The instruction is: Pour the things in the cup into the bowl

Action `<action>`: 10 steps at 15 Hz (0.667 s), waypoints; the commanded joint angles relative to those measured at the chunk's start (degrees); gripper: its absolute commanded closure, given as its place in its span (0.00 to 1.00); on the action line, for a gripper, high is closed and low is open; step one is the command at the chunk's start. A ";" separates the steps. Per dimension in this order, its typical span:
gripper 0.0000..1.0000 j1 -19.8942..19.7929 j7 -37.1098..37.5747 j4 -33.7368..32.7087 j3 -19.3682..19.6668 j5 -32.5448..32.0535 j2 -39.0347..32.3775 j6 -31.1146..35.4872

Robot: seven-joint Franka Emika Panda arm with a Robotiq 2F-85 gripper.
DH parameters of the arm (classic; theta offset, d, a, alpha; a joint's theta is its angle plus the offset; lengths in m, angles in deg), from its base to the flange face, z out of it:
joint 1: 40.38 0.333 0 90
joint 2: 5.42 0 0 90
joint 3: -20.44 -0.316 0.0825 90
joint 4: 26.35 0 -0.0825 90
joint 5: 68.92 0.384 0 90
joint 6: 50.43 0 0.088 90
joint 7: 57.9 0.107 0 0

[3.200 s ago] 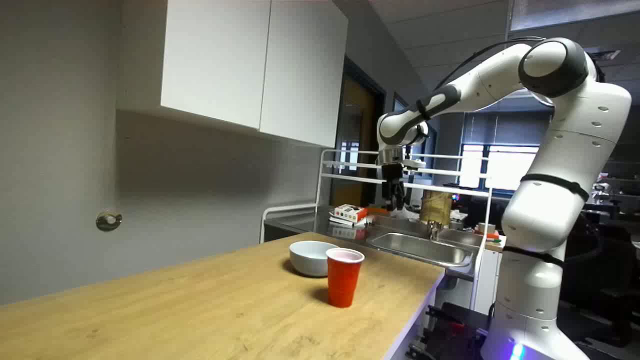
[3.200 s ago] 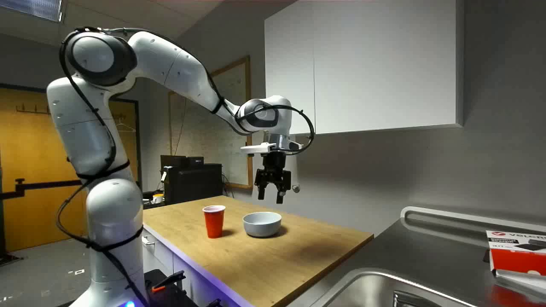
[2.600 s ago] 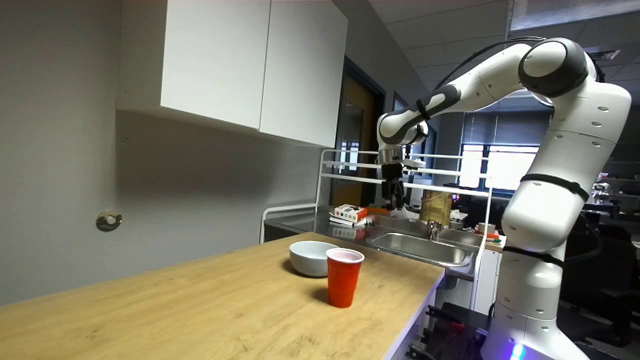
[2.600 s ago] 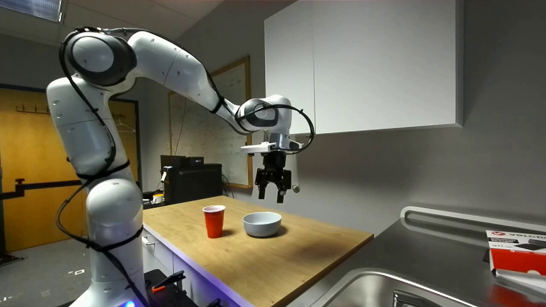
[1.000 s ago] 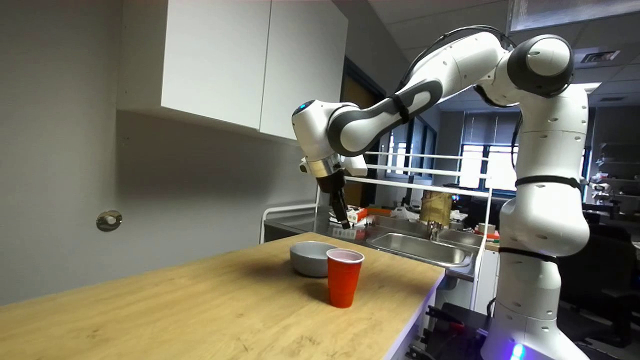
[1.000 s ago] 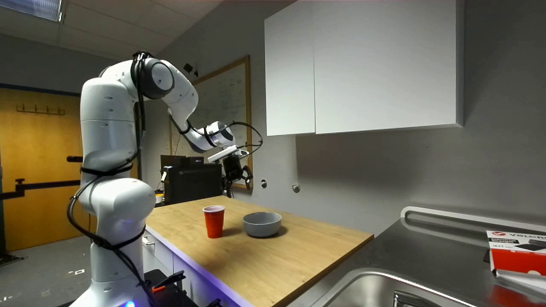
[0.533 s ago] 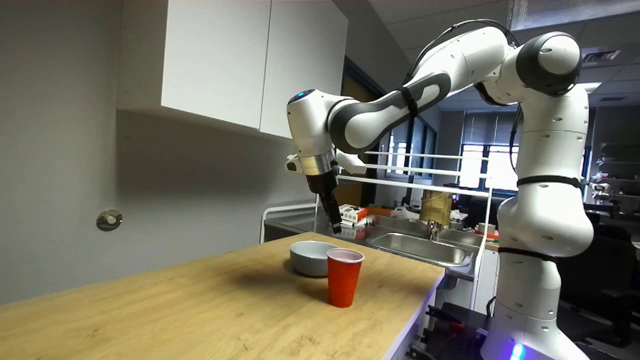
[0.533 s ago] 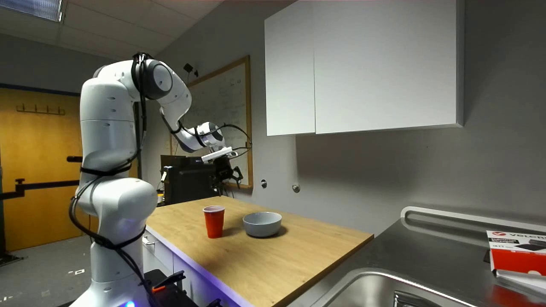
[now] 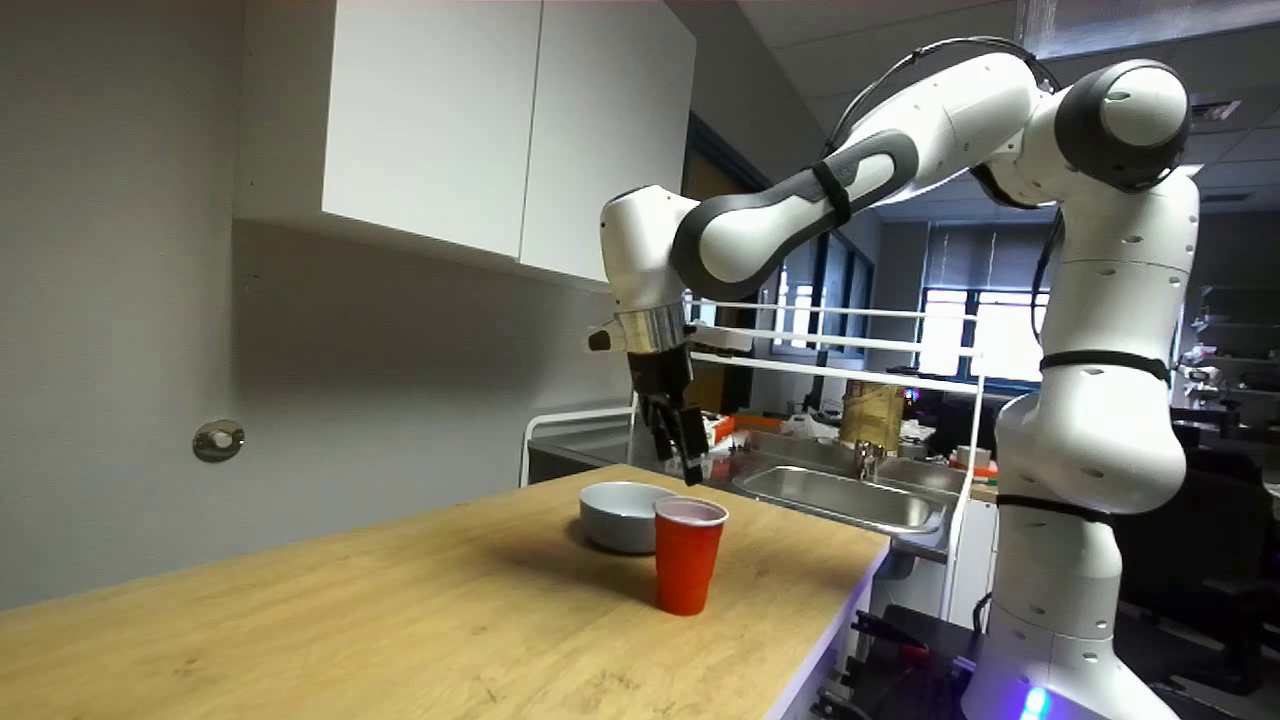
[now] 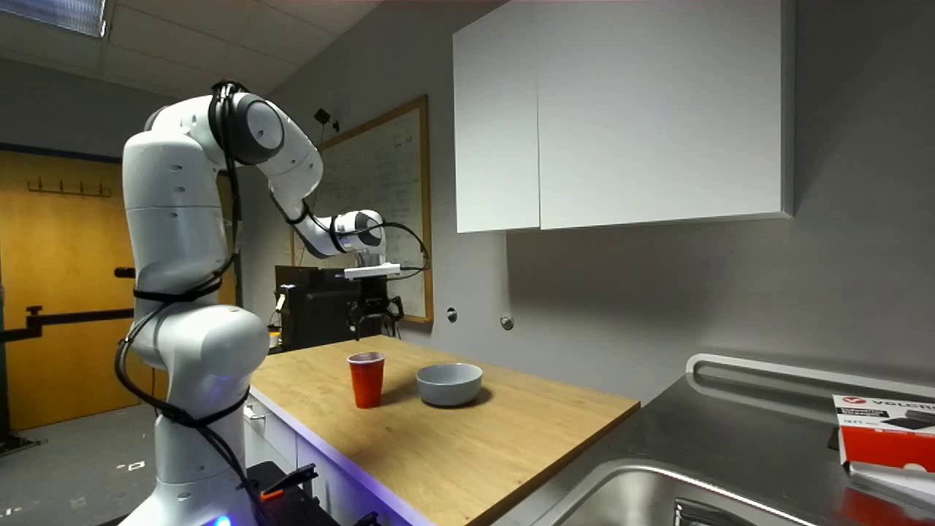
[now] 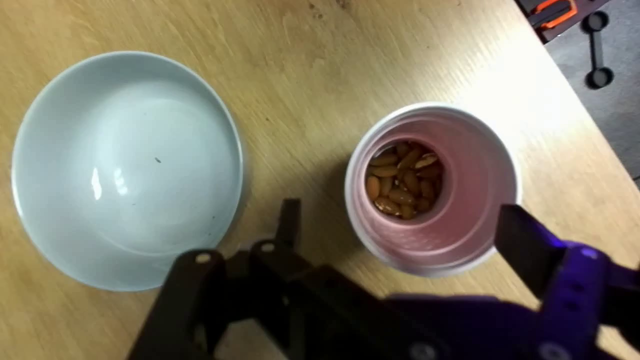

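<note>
A white Franka Panda arm bends over a wooden bench, its black pincer spread wide above and near a red plastic cup. In the wrist view one fingertip shows between the cup and a bowl, while the other overlaps the cup's opposite rim; both exterior views show a gap between pincer and rim. Almonds lie at the bottom of the cup, which stands upright on the bench near its edge. The round, pale grey-white bowl sits just beside, a strip of bench between the two, with a few dark specks on its glossy inside. A white cabinet hangs overhead, and in both exterior views a steel sink lies past the end of the bench.
</note>
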 commanded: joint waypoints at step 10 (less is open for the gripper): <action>0.00 1.92 -6.17 8.70 -0.07 1.62 6.49 -0.02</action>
